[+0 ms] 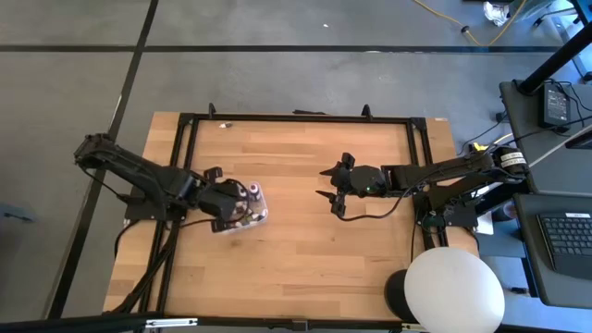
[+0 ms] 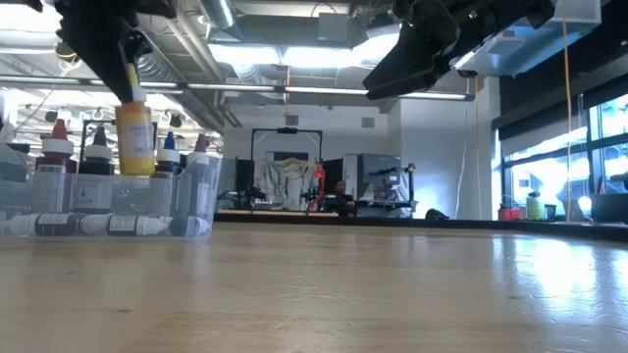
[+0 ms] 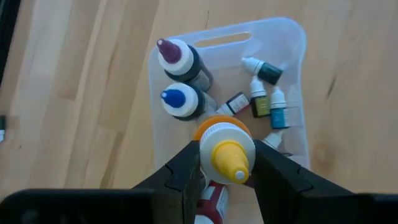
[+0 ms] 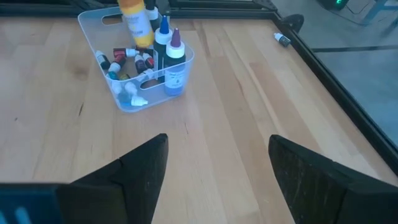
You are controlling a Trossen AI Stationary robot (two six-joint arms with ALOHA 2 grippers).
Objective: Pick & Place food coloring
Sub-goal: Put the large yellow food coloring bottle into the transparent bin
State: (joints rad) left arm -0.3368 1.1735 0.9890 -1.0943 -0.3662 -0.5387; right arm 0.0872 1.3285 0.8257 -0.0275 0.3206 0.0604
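While the high view is looking straight down, the left gripper [image 1: 242,205] is hanging over the clear tray [image 1: 264,219] at the table's left-centre, and the right gripper [image 1: 331,183] is waiting with its fingers spread wide, well apart to the right.

Down at table level, the yellow bottle [image 2: 134,135] is hanging clamped at its neck, its base seemingly about level with the tray's rim, something the overhead picture is hiding.

Left wrist view now: both fingers are pinching just under the yellow cap [image 3: 227,158], with purple-capped [image 3: 175,56] and blue-capped [image 3: 179,101] bottles standing behind and tiny droppers lying loose.

From the right wrist, the whole tray is showing. That bottle looks light, rigid, smooth plastic — probably slippery, so gripping under the cap's shoulder seems wisest.
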